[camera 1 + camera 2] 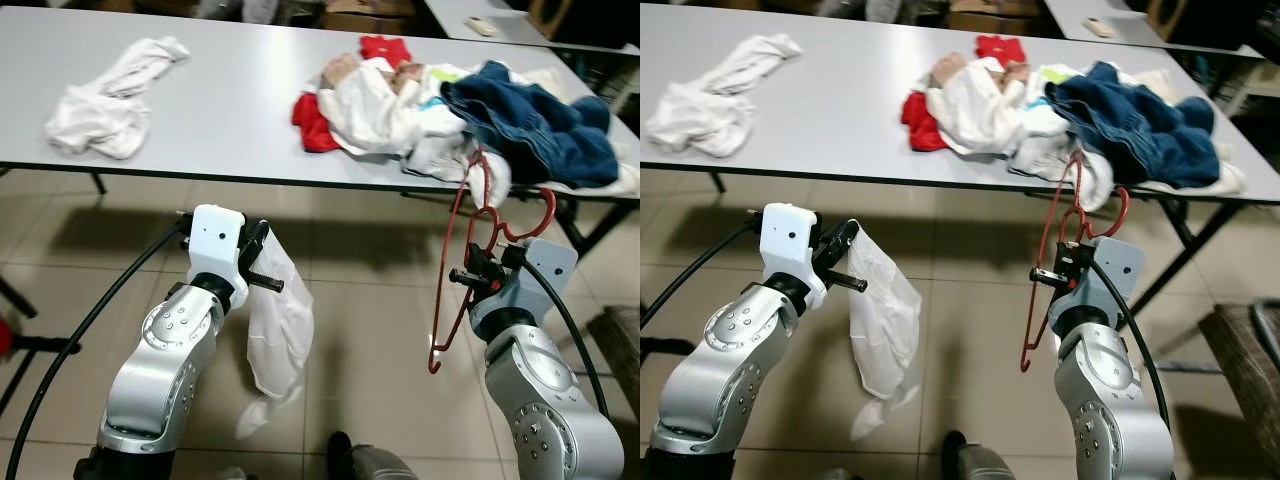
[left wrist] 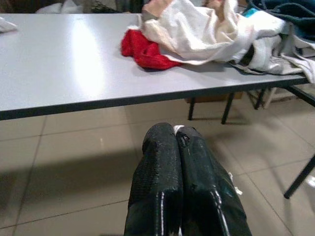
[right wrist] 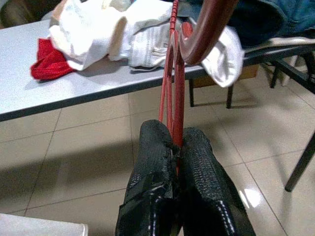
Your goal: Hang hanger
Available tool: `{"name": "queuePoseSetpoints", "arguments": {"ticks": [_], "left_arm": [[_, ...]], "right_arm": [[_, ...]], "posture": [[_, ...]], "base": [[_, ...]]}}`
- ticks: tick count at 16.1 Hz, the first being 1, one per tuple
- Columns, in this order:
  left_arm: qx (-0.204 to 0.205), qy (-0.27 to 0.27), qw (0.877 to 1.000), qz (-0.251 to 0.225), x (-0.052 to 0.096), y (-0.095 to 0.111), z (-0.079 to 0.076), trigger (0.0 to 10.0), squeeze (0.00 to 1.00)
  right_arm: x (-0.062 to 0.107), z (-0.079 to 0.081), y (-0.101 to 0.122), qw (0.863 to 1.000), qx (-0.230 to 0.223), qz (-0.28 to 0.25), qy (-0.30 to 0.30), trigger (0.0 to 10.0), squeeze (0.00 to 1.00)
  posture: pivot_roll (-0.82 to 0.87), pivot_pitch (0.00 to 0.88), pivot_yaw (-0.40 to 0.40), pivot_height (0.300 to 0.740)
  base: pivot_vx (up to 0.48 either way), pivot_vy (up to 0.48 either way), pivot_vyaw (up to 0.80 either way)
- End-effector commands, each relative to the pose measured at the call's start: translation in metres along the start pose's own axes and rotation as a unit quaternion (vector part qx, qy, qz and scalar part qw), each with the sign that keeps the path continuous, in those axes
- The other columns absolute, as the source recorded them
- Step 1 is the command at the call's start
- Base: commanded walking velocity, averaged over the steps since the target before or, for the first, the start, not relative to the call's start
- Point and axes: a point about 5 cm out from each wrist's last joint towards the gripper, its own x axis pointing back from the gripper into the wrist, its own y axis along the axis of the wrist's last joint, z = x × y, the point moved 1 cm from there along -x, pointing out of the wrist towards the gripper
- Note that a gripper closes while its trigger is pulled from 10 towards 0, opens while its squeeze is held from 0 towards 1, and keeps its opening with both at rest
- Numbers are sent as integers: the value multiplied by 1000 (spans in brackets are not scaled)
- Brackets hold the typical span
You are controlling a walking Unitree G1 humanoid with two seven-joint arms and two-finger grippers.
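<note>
Red hanger (image 1: pixel 462 260) is clamped in your right end effector (image 1: pixel 478 272), near the table (image 1: pixel 230 110) edge; left end effector (image 1: pixel 262 262) is pinching a white garment (image 1: pixel 278 330).

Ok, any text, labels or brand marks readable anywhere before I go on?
None readable: no print shows on the red hanger in the right gripper, the white garment in the left gripper, the clothes pile or the table.
</note>
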Motion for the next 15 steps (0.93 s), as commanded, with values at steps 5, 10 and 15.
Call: {"name": "queuePoseSetpoints", "arguments": {"ticks": [5, 10, 15], "left_arm": [[-4, -4, 1000, -18, -1, 7, -2, 10000, 0], [-8, -5, 1000, -17, -3, 7, -2, 10000, 0], [-2, 6, 1000, -17, -1, 7, 1, 10000, 0]], "right_arm": [[-1, 1, 3, 1000, 5, -9, 11, 10000, 0], [0, 1, -1, 1000, 12, 0, 11, 10000, 0], [0, 9, -9, 997, 28, 40, 55, 10000, 0]], "posture": [[25, 76, -43, 740], [22, 72, -43, 740], [32, 81, -47, 740]], "base": [[0, 0, -570], [0, 0, -126], [0, 0, 0]]}}
